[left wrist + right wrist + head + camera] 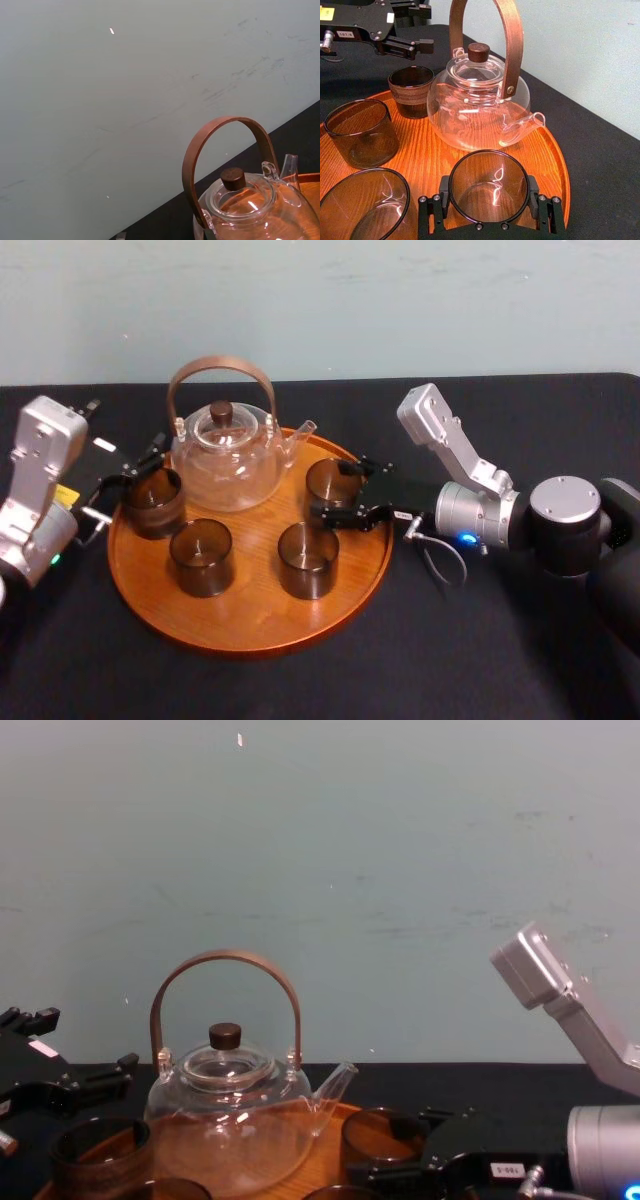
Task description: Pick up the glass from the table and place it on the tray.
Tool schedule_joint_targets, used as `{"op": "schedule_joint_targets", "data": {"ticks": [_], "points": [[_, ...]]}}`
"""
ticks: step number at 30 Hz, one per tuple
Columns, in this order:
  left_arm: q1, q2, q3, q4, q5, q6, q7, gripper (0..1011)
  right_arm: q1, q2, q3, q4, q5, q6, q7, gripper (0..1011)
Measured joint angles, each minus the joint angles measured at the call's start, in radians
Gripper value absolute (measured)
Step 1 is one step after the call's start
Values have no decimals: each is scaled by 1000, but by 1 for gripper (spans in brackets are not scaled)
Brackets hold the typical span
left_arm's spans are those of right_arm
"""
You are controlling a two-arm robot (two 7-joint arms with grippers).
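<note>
**Position.** The right gripper reaches in from the right over the rim of the round wooden tray. Its jaws are closed on the far-right glass, one pad against each side of the wall. This glass stands upright on the tray, just right of the glass teapot, with the spout close by. The left gripper sits at the tray's far-left edge with its jaws apart, just beside the ribbed glass and holding nothing.

**Step in hand.** By judgement, this is the release: the glass appears seated on the wood.
- Open both pads evenly so that neither drags the wall.
- Confirm a gap on each side before any travel.
- Withdraw straight back to the right along the arm's own line.
- Rise enough to clear the low rim.
- Avoid any sideways sweep. The spout lies on the far side and the near-right glass is close to the near finger.

**Containers.**
- The tray carries the teapot and four glasses, including the near-left glass.
- All four glasses appear empty.
- The teapot, with its lid on, shows no visible liquid.
- The black table around the tray carries no other glass.
</note>
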Motion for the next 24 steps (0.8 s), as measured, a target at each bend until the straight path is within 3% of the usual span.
{"op": "schedule_joint_targets", "data": {"ticks": [7, 11, 24], "points": [[0, 0, 0, 0, 0, 0, 0, 1001, 0, 0, 0, -1, 2, 1, 1, 905], [0, 0, 0, 0, 0, 0, 0, 1001, 0, 1, 1, -1, 3, 1, 2, 1000], [0, 0, 0, 0, 0, 0, 0, 1001, -1, 2, 1, -2, 5, 2, 3, 1002]]}}
